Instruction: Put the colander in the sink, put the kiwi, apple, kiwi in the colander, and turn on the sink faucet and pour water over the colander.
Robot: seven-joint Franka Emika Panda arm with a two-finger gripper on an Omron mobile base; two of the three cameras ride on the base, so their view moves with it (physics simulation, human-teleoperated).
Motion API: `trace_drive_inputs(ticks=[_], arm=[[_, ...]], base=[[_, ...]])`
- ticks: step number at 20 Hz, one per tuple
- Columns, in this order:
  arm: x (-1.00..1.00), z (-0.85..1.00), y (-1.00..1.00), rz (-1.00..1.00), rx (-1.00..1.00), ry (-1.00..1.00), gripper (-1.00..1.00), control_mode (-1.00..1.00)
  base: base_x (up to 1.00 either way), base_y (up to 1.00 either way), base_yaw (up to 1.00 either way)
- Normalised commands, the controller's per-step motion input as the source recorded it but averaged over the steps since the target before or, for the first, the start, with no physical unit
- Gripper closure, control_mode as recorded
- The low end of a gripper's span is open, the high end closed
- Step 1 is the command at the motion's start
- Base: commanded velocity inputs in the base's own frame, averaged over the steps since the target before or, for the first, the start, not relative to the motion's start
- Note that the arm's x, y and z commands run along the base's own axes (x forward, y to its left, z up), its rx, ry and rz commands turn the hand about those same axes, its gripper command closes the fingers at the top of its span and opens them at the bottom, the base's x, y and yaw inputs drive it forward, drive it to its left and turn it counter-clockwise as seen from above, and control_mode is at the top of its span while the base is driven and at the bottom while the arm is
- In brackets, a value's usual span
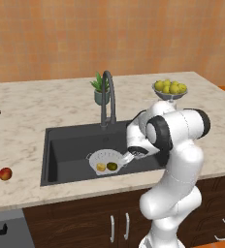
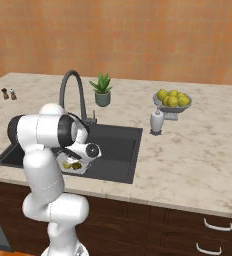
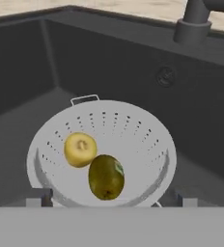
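White colander (image 3: 104,130) mid-sink (image 3: 22,67), both kiwis (image 3: 105,176) inside, walls well apart.

Glossy white arm (image 1: 175,160) built of fat, rounded segments stacked like bulbs, swelling at each joint. Dark, near-black bands and round end caps at the joints, one large black band at the elbow (image 1: 156,131), another dark cap on the far side of the same link. Smaller white wrist piece (image 2: 88,149) with a dark circular face and a little round detail at its centre; no cables, screws or lettering to be made out.
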Motion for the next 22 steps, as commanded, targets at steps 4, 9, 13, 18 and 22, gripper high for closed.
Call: trace_drive_inputs(ticks=[4, 9, 13, 18, 22], arm=[[-0.26, 0.88, -0.78, -0.16, 0.00, -0.01, -1.00, -1.00], [-0.18, 1.00, -0.66, -0.21, 0.00, 0.00, -1.00, -1.00], [-0.31, 1.00, -0.65, -0.25, 0.00, 0.00, -1.00, -1.00], [-0.44, 1.00, -0.58, -0.26, 0.01, 0.01, -1.00, -1.00], [-0.68, 1.00, -0.57, -0.26, 0.02, 0.03, -1.00, -1.00]], base=[[0.00, 0.00, 0.00], [0.00, 0.00, 0.00], [0.00, 0.00, 0.00], [0.00, 0.00, 0.00], [0.00, 0.00, 0.00]])
